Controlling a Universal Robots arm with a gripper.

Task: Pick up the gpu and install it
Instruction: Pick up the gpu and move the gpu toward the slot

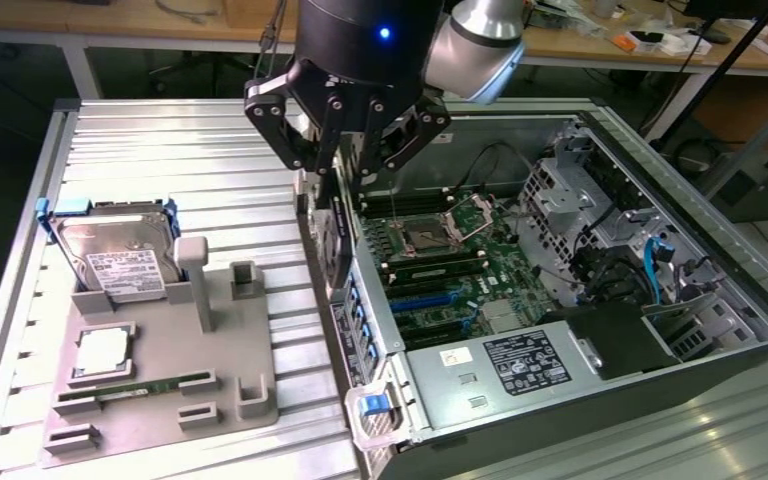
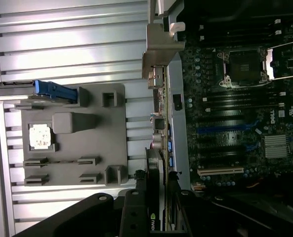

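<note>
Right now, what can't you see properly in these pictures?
- Exterior view: the gpu hangs edge-on from the gripper, so its faces are hidden.
- Wrist view: the hard drive is seen edge-on and cut off by the picture's edge.
- Exterior view: print on the memory stick is too small to read.

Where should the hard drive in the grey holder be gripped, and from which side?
Probably by its free top edge, from straight above. The hard drive stands on end in a slot of the grey holder, its lower end boxed in, so the jaws would pinch across its two flat faces, between the blue side rails.
</note>
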